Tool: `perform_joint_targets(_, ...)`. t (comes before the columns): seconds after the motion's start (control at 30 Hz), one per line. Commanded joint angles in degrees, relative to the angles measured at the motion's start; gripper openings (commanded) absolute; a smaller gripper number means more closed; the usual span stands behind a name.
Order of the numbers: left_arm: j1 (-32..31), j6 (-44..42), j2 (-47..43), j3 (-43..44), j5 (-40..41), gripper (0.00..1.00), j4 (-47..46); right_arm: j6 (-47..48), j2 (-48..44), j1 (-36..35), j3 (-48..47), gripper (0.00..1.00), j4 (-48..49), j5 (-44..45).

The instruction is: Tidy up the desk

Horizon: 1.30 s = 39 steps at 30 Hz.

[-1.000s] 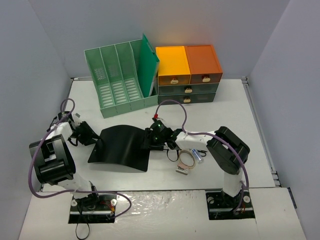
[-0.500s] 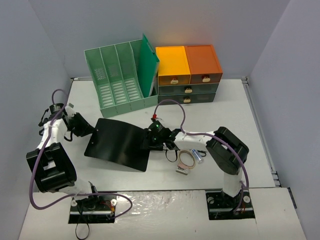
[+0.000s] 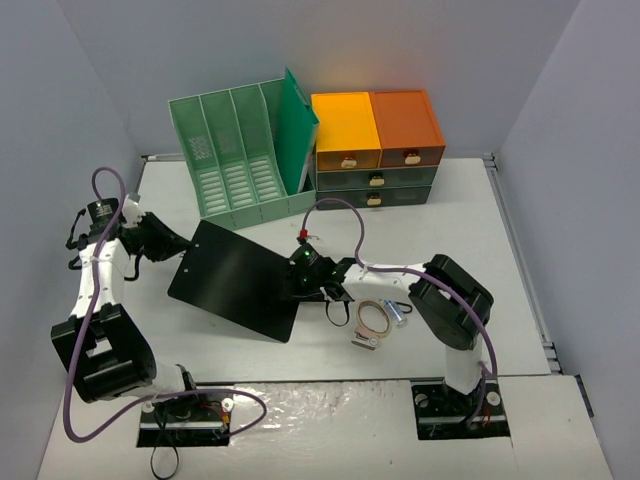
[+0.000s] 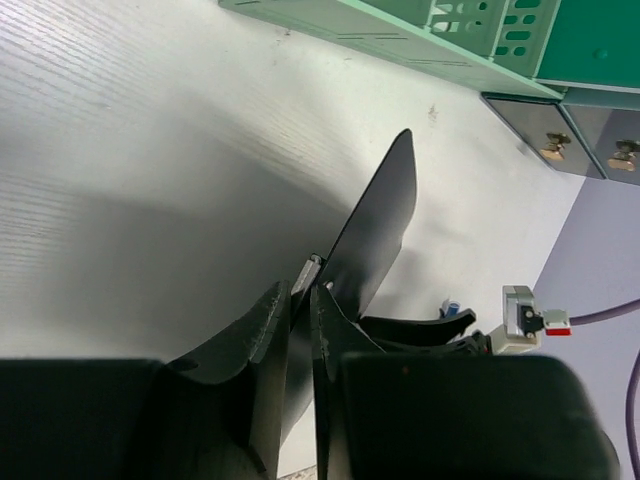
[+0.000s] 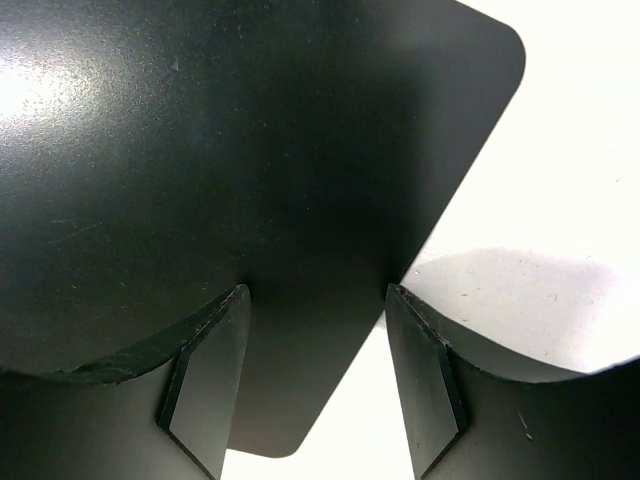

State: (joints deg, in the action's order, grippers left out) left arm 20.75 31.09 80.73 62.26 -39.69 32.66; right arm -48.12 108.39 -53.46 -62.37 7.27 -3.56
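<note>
A thin black sheet [image 3: 235,280] lies tilted over the off-white desk [image 3: 470,230]. My left gripper [image 3: 172,250] is shut on the sheet's left edge and holds that edge raised; in the left wrist view the fingers [image 4: 305,290] pinch the sheet [image 4: 375,225] edge-on. My right gripper [image 3: 298,280] is at the sheet's right edge. In the right wrist view its jaws [image 5: 316,290] stand wide apart, and the sheet [image 5: 250,150] spans the gap, its rounded corner over the bare desk [image 5: 560,200].
A mint-green slotted file rack [image 3: 235,165] holding a green folder stands at the back. An orange-and-dark-grey drawer unit [image 3: 378,150] stands to its right. A tape ring [image 3: 374,318] and a small blue-tipped item [image 3: 398,312] lie near the right arm.
My left gripper has moved left and away from the right arm with the sheet's edge. The sheet, humped before, is now pulled out flat and tilted. The right gripper has barely moved.
</note>
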Motion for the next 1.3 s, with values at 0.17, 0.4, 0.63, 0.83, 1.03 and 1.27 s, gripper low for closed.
perform_joint_targets(0.17, -2.2, 3.9, -5.1, 0.5, -11.1, 0.00, 8.7, -1.2, 7.9, -4.3, 1.1, 0.54, -6.1, -0.2)
perform_joint_targets(0.4, -2.5, 5.1, -7.4, -0.3, -11.4, 0.00, 8.3, -1.5, 7.8, -5.1, -0.3, 0.54, -7.1, 1.3)
perform_joint_targets(0.63, -3.3, 5.7, -8.8, 0.1, -11.1, 0.00, 8.8, -1.5, 7.0, -5.5, -1.1, 0.55, -9.8, 2.6)
perform_joint_targets(0.83, -4.4, 3.4, -8.7, 0.2, -8.8, 0.00, 11.5, -1.7, 6.8, -5.8, -1.3, 0.55, -10.2, 3.2)
perform_joint_targets(1.03, -5.0, 2.2, -6.9, -1.4, -7.9, 0.00, 11.8, -1.9, 7.1, -6.0, -1.5, 0.55, -10.2, 3.3)
perform_joint_targets(1.27, -5.3, 0.3, -4.8, -4.1, -6.0, 0.00, 11.7, -1.7, 6.9, -6.0, -1.9, 0.56, -10.4, 3.4)
